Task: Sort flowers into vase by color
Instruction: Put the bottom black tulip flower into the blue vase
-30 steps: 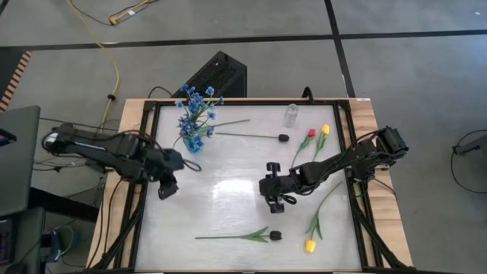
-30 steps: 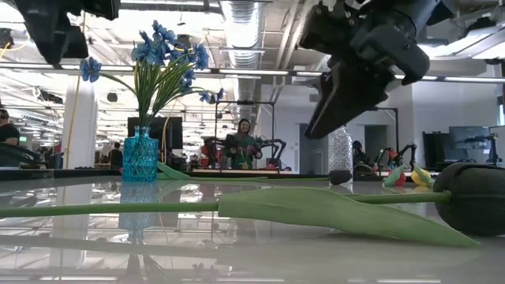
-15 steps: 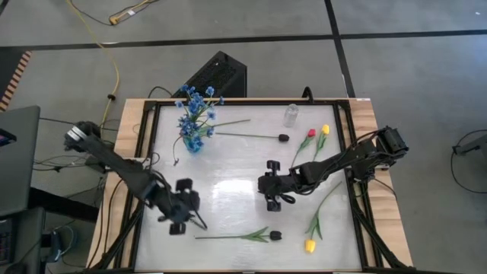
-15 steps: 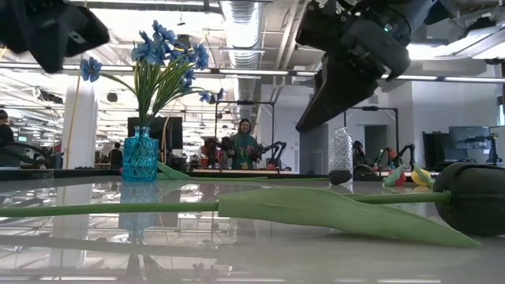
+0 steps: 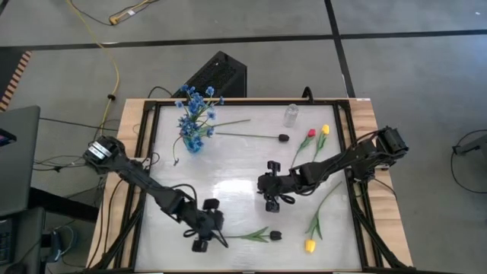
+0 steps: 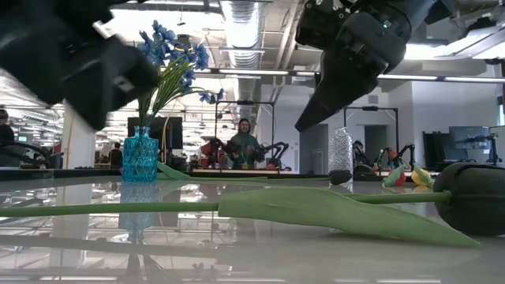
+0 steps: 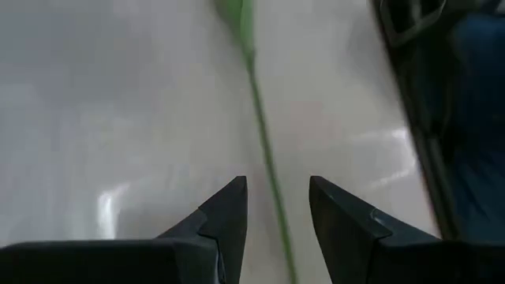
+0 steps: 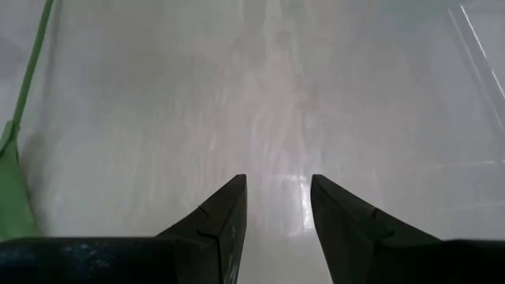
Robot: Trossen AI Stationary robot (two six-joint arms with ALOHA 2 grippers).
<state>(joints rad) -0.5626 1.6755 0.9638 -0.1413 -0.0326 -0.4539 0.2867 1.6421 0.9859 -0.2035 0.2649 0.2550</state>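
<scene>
The left gripper (image 5: pixel 204 237), fingers apart, hovers over the thin green stem (image 7: pixel 266 162) of the black-headed artificial flower (image 5: pixel 275 236) lying near the table's front edge. It should lower squarely so the stem sits between both pads. Only the left wrist view shows that alignment. The right gripper (image 5: pixel 272 199) waits open mid-table.

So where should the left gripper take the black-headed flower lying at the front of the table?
On the bare stem, from straight above. The black-headed flower lies flat, and the open left gripper is still above the thin stem, clear of its leaf and head.
</scene>
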